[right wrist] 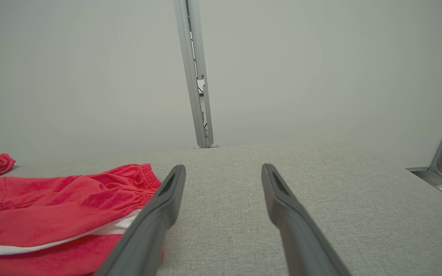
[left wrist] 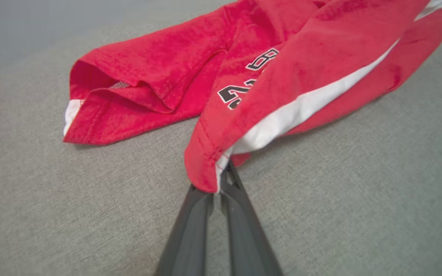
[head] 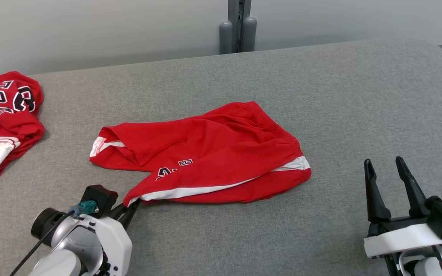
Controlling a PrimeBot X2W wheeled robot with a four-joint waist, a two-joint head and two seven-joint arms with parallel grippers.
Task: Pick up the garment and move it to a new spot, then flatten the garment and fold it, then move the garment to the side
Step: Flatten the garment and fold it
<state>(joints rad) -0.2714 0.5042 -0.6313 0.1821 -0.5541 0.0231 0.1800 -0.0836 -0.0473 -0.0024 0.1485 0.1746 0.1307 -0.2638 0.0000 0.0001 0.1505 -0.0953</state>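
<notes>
At the far left of the grey padded surface point(head: 221, 237) lies a second red jersey point(head: 6, 111), bunched up and well apart from our work; we leave it alone. Next comes our left gripper point(head: 132, 206), low over the surface. Its two dark fingers are pinched tight on the near leg hem point(left wrist: 205, 168) of the red shorts point(head: 213, 153), right where the white side stripe ends. The shorts lie in the middle of the surface, rumpled, with one leg folded over the other. Their elastic waistband is toward the right and back, and a black-and-white number is half lost in a crease. Further right, our right gripper point(head: 383, 161) hovers with its fingers spread wide and nothing between them, near the waistband end but apart from the cloth.

We judge that we are early in the task: one corner is secured, and the garment is neither flat nor folded. A pull from that single corner would probably only drag the heap. The next move therefore calls for our left gripper to open and let go of the hem, while our right gripper stays where it is.
</notes>
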